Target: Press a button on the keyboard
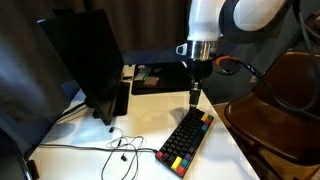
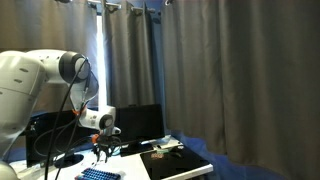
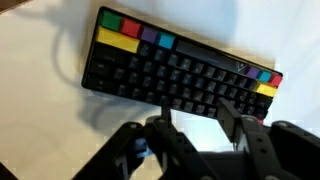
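**A:** How do the jaws stand?

**B:** Partly apart, with a narrow gap. In the wrist view the two dark fingers (image 3: 160,135) come up from 6 o'clock with a light strip between them. Nothing is gripped there.

**A:** Are they touching anything?

**B:** Not that I can see. The view is blurred, but the tips look clear of the keys. The keyboard (image 3: 180,72) lies at 12 o'clock from them.

**A:** How does it lie in that view?

**B:** Slanted, running from 10 o'clock down to 3 o'clock. There are red, yellow, green and bluish keys at the 10 o'clock end, and a few red and yellow ones at the 3 o'clock end. The rest are black.

**A:** And seen from outside?

**B:** In an exterior view the jaws point straight down over the far end of the keyboard (image 1: 187,140). It runs from 1 o'clock to 7 o'clock on the white table (image 1: 150,105), with its coloured row at the near 7 o'clock end. I cannot tell from there whether the tips touch it.

**A:** What is around it?

**B:** A thin cable (image 1: 118,148) curls on the table at 9 o'clock from the keyboard. A large black monitor (image 1: 85,60) stands at 10 o'clock, well apart. A brown curved piece of furniture (image 1: 285,100) sits at 3 o'clock, off the table.

**A:** And from the remaining camera?

**B:** The white arm (image 2: 40,80) bends down to the jaws, and the keyboard (image 2: 98,174) sits just beneath at 6 o'clock. Grey curtains (image 2: 220,70) hang behind.
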Robot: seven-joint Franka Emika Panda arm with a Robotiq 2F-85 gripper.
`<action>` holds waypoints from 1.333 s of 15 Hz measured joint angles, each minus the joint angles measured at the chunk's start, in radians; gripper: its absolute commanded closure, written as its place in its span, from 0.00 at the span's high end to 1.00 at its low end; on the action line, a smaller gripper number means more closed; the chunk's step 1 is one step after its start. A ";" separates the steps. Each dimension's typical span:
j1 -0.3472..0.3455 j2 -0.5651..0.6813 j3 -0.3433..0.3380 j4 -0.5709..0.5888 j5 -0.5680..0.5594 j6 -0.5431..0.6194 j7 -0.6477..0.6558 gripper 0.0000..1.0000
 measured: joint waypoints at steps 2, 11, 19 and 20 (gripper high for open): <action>0.009 0.044 -0.006 0.029 -0.026 0.014 0.036 0.08; 0.068 0.160 -0.073 0.128 -0.100 0.046 0.166 0.00; 0.090 0.208 -0.104 0.162 -0.113 0.046 0.213 0.00; 0.091 0.212 -0.104 0.164 -0.113 0.046 0.216 0.00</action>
